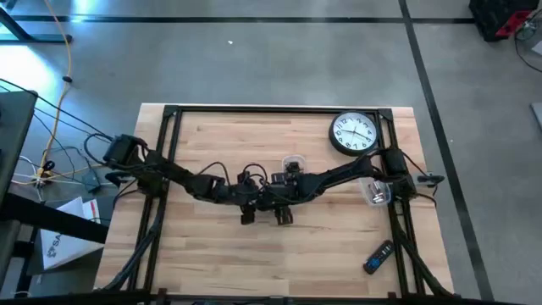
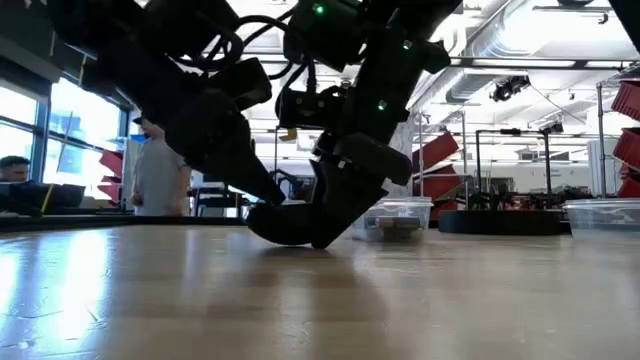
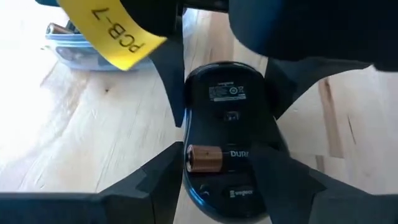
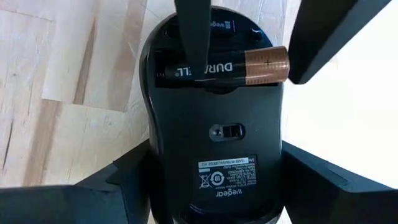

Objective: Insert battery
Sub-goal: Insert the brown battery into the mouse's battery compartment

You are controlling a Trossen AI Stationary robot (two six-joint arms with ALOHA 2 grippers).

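Battery and mouse sat at the middle of a pale wooden table (image 1: 254,263), where two dark arms reached in from either side and met. A wall clock (image 1: 353,134) lay flat at the far right corner and a remote (image 1: 378,256) near the front right, both well apart from the work.

The mouse (image 4: 217,106), black, lay belly up with its battery bay uncovered, the likely reason it was turned over. The right gripper (image 4: 216,149) was clamped on the mouse. Its two fingers pressed the sides of the shell at the label end, apparently to keep it from sliding while the cell was pushed home.

The left gripper (image 3: 219,152) came in from the opposite end with its fingers spread apart and gripped nothing. One finger (image 4: 193,37) rested across the black part of the battery (image 4: 249,65), as if pressing it down, and the other stood clear beside the mouse.

The battery lay crosswise in the bay, its copper end toward one edge of the shell. That end seemed to ride slightly high, so the cell looked placed but perhaps not fully seated.
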